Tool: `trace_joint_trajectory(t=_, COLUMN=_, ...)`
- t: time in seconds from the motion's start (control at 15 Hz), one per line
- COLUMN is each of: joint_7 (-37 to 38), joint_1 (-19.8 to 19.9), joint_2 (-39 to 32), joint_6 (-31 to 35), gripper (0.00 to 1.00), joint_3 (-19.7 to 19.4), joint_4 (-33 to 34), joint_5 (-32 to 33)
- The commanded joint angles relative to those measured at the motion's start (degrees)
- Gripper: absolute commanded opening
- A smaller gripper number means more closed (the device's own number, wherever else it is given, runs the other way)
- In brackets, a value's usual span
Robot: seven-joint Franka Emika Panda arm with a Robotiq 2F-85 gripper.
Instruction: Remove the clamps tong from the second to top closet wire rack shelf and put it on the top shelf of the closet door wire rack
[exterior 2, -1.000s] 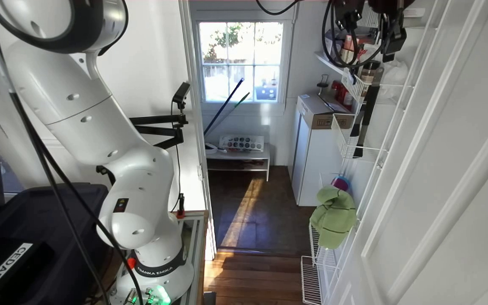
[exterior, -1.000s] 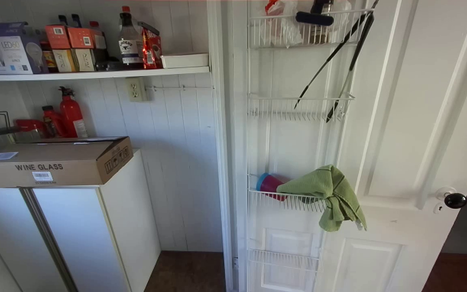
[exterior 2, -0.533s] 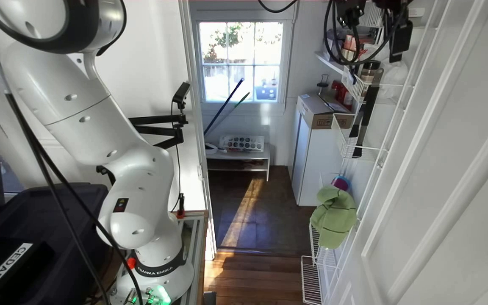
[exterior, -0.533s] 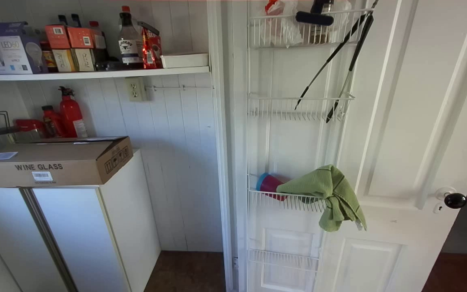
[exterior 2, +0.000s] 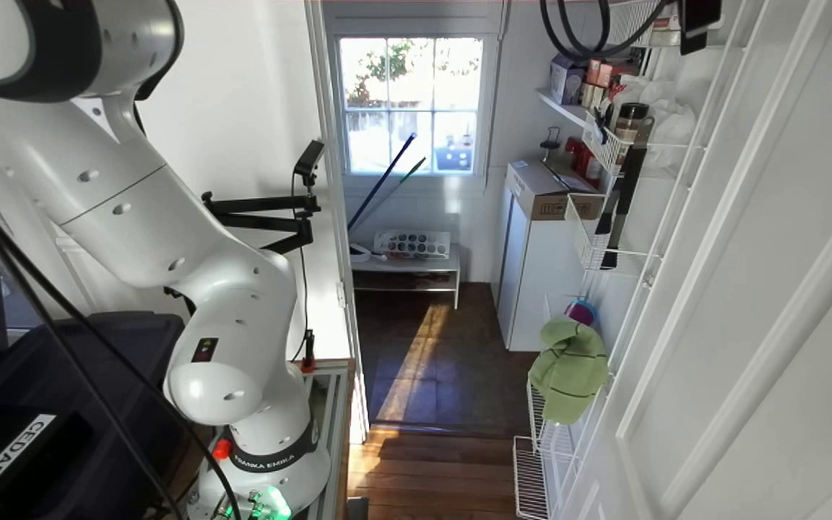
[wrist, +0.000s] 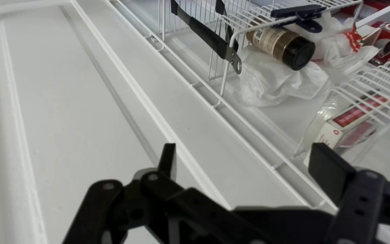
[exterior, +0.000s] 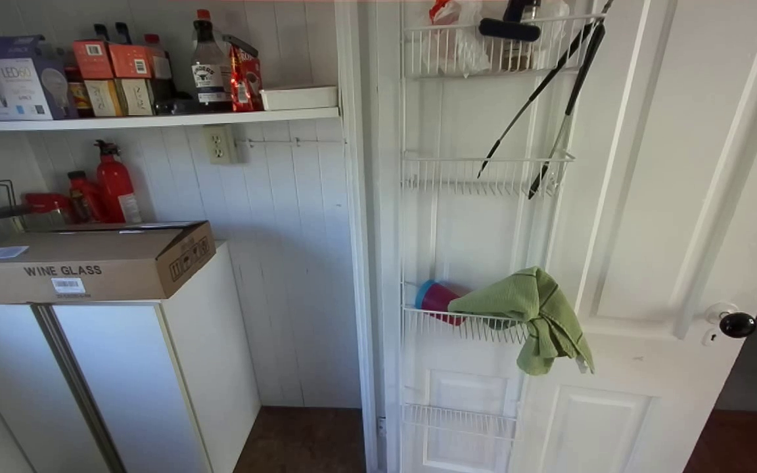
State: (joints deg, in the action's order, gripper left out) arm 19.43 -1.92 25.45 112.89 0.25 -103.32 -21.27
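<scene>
The clamps tong (exterior: 569,85), black-handled with a metal end, hangs over the side of the second-to-top wire basket (exterior: 431,52), its two arms reaching down to the rack below. Another exterior view shows the same tong (exterior 2: 625,195) beside the spice jar. In the wrist view the tong (wrist: 208,37) lies beyond the fingers, its holed metal end facing the camera. My gripper (wrist: 244,149) stands wide open with nothing between its fingers. One black finger (exterior 2: 700,25) shows beside the top shelf (exterior 2: 625,25), partly cut off by the frame edge.
A dark blue clip (exterior: 510,29) sits on the basket's front wire, near a brown jar (wrist: 279,44) and white plastic bags (wrist: 276,81). A red-and-white box (wrist: 347,125) is at the top shelf. The door panel (wrist: 80,118) runs close alongside. A green cloth (exterior: 536,315) hangs lower.
My gripper has risen from near the tong's upper end to the top shelf's height, and the arm has leaned back. The tong has shifted only very slightly and stays on the basket.
</scene>
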Motion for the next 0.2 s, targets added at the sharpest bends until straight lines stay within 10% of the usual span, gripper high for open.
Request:
trace_joint_trajectory(t=0.0, joint_7=-0.2, joint_1=0.7, joint_2=0.5, joint_6=-0.8, gripper=1.0, joint_3=0.1, joint_4=0.5, joint_5=-0.3)
trace_joint_trajectory(t=0.13, joint_7=-0.2, joint_1=0.7, joint_2=0.6, joint_6=-0.8, gripper=1.0, joint_3=0.2, joint_4=0.4, joint_5=-0.3)
